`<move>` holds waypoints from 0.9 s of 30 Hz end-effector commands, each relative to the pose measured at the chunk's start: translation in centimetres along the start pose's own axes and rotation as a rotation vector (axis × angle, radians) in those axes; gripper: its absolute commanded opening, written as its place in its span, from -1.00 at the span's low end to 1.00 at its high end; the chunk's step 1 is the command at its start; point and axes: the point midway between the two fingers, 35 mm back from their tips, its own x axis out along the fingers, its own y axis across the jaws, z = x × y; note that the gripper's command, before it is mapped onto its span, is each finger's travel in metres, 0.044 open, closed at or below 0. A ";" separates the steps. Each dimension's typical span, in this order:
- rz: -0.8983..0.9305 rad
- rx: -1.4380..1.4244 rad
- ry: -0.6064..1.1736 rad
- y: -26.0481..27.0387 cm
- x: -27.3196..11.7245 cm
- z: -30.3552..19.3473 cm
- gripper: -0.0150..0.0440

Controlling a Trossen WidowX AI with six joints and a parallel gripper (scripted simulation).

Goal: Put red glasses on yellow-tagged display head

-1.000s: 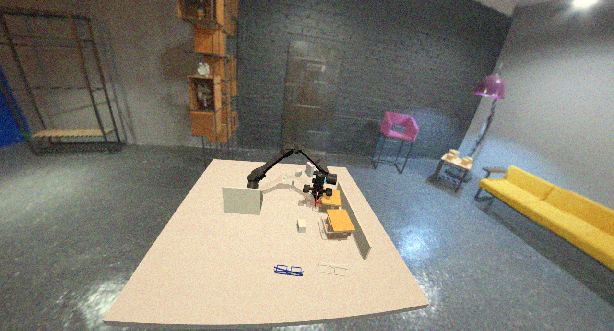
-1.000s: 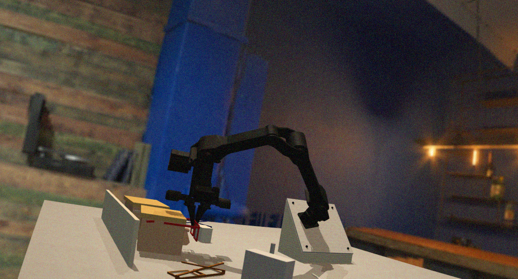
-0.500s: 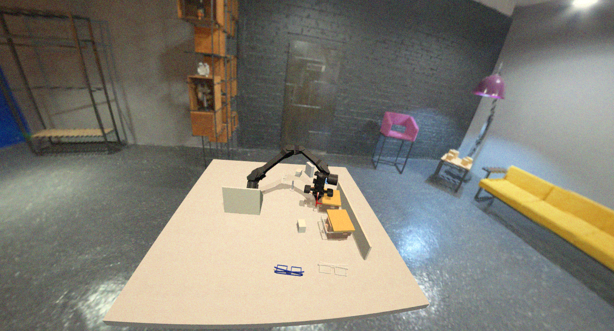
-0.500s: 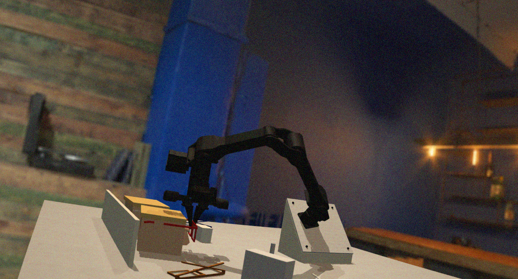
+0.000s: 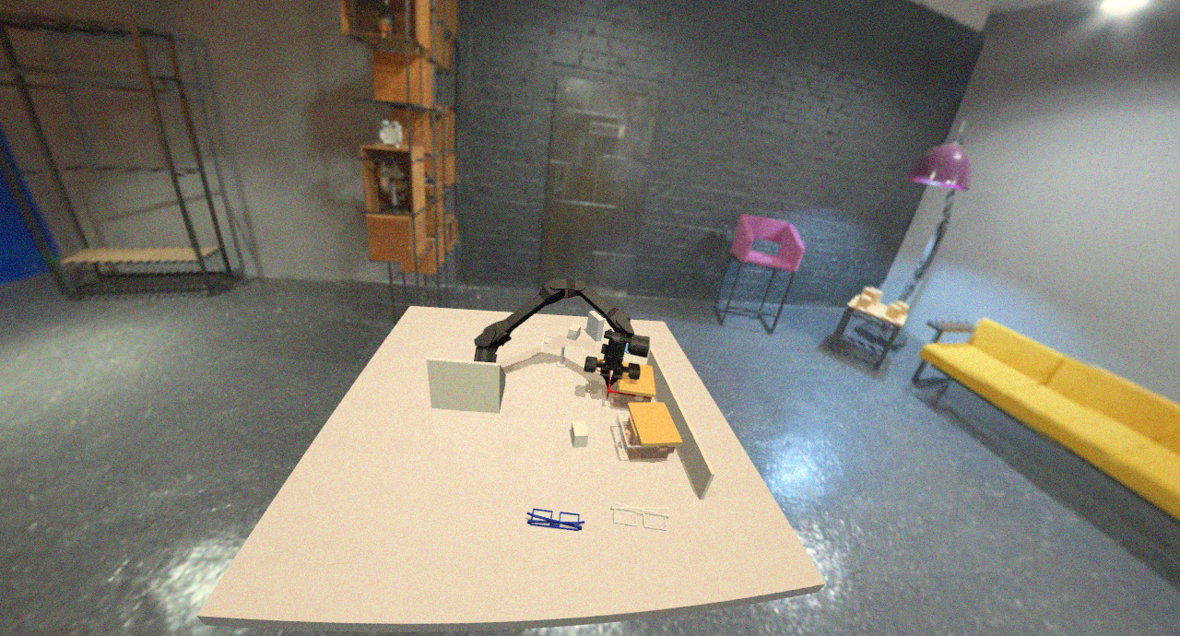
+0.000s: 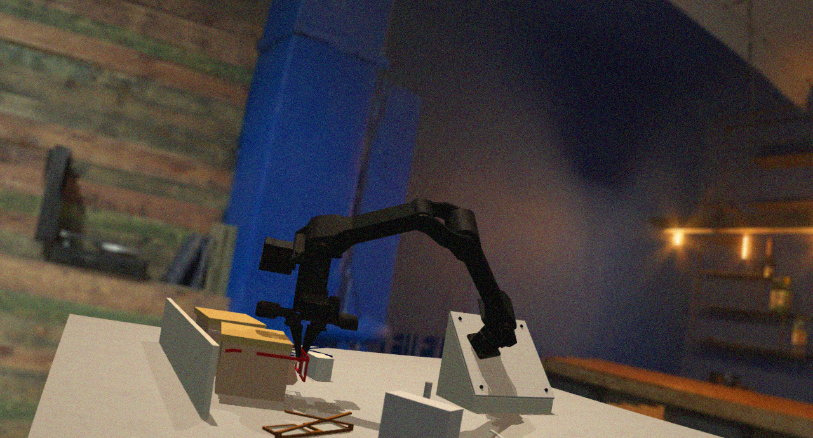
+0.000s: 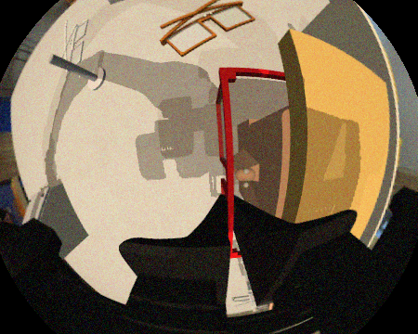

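Observation:
My gripper [image 5: 610, 382] [image 6: 302, 353] [image 7: 226, 199] is shut on the front of the red glasses [image 5: 609, 390] [image 6: 278, 356] [image 7: 228, 116]. It holds them upright in front of the face of the farther head in the top view, an orange-topped head [image 5: 639, 381] [image 6: 255, 381] [image 7: 348, 83]. One temple runs along that head's side, with a break in its visible length. The other temple is mostly hidden. In the wrist view the front frame stands a little off the face. The other head [image 5: 654, 423] [image 6: 227, 315] is beside it. I cannot make out the yellow tag.
A grey wall [image 5: 683, 422] [image 6: 187, 356] stands behind the heads. Brown glasses [image 6: 309, 424] [image 7: 190, 39], blue glasses [image 5: 554, 520] and pale glasses [image 5: 640, 513] lie on the table. There are also a sloped panel [image 5: 464, 384] [image 6: 525, 367], a small block [image 5: 579, 434] and a post [image 7: 74, 68].

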 end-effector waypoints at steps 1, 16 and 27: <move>0.003 0.004 -0.003 0.0 0.3 0.0 -0.49; 0.001 0.000 0.000 0.0 0.2 0.0 -0.13; -0.003 -0.006 0.036 0.3 -3.0 0.1 -0.13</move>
